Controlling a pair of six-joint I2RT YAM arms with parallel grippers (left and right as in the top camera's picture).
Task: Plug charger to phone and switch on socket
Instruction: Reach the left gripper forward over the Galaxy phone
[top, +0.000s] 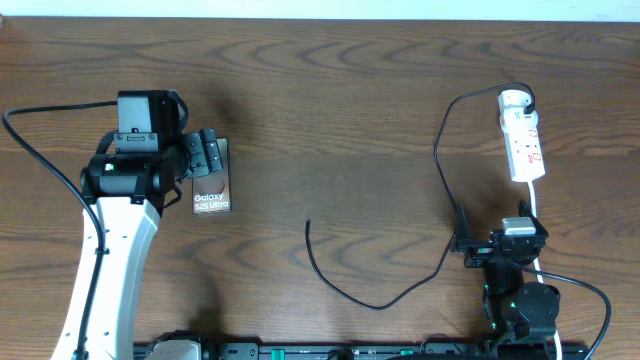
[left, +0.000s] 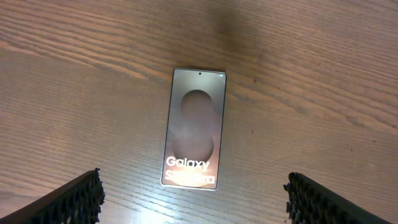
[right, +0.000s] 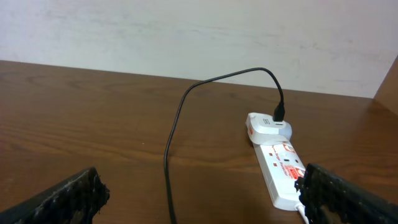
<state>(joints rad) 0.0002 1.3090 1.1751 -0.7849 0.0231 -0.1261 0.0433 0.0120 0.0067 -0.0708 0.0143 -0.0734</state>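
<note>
The phone (top: 213, 192) lies flat on the table, a brown slab with white "Galaxy" lettering, also seen in the left wrist view (left: 196, 124). My left gripper (top: 207, 155) hovers over it, open (left: 196, 205), with its two pads wide apart and touching nothing. The charger (top: 440, 170) is a thin black cable plugged into the white socket (top: 522, 135). It loops across the table to a free end (top: 308, 225) at mid-table. My right gripper (top: 500, 243) stands open (right: 202, 205) just short of the socket (right: 280, 165), with the charger cable (right: 169, 155) running past on the table below.
A white adapter plug (right: 268, 126) sits at the socket's far end. A white lead (top: 537, 205) runs from the socket towards the right arm. Thick black arm cables (top: 40, 160) trail beside the left arm. A pale wall (right: 199, 31) stands behind the table's far edge.
</note>
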